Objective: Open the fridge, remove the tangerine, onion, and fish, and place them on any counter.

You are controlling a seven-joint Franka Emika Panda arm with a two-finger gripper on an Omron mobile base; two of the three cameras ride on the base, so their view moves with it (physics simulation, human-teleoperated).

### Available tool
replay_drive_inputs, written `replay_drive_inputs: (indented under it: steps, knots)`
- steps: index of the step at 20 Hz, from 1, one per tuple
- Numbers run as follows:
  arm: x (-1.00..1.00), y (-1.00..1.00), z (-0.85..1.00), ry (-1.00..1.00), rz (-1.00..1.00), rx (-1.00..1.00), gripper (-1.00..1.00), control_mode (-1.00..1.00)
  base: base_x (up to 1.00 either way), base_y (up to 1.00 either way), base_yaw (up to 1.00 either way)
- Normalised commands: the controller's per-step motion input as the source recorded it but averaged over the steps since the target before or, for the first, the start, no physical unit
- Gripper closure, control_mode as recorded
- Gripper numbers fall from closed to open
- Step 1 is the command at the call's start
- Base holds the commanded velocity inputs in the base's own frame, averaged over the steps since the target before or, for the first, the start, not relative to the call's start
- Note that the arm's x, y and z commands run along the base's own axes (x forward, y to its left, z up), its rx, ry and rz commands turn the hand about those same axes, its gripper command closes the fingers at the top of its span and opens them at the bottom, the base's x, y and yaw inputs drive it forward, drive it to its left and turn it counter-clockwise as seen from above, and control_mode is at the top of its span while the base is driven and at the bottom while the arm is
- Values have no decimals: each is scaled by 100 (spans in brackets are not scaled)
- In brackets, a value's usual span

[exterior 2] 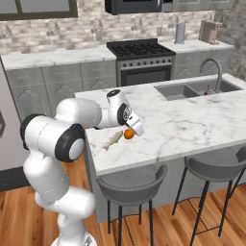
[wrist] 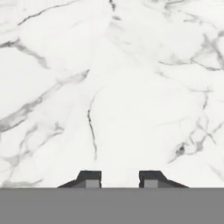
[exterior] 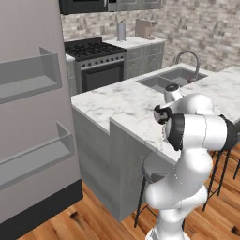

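The fridge's open door (exterior: 28, 117) stands at the left of the left base view, its grey shelves bare. On the white marble counter (exterior 2: 192, 125) lie the bright orange tangerine (exterior 2: 128, 134) and, just left of it, the slim silvery fish (exterior 2: 115, 139). My gripper (exterior 2: 138, 130) hovers low over the counter, right beside the tangerine. In the hand view my gripper (wrist: 120, 177) has its fingertips (wrist: 89, 177) held open, apart, with nothing between them, only marble (wrist: 113, 87) beyond. The onion is out of view.
An inset sink (exterior 2: 192, 90) with a curved tap (exterior 2: 214, 72) sits at the far end of the island. Dark stools (exterior 2: 132, 185) stand along its near side. A black stove (exterior 2: 139, 60) and grey cabinets (exterior 2: 57, 81) line the back wall.
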Motion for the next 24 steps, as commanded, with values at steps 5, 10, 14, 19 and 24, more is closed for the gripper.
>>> replay_drive_inputs:
  steps: [5,10,14,19,24]
  knots:
    - [-18,-5,7,-19,-1,3,-100,-100,0,0,0]
    - [-74,2,78,-43,0,6,-100,-100,0,0,0]
    - [-100,42,91,-35,4,0,-100,-100,0,0,0]
    - [-100,58,89,-7,16,-2,-100,-100,0,0,0]
    - [-100,67,78,16,24,0,-100,-100,0,0,0]
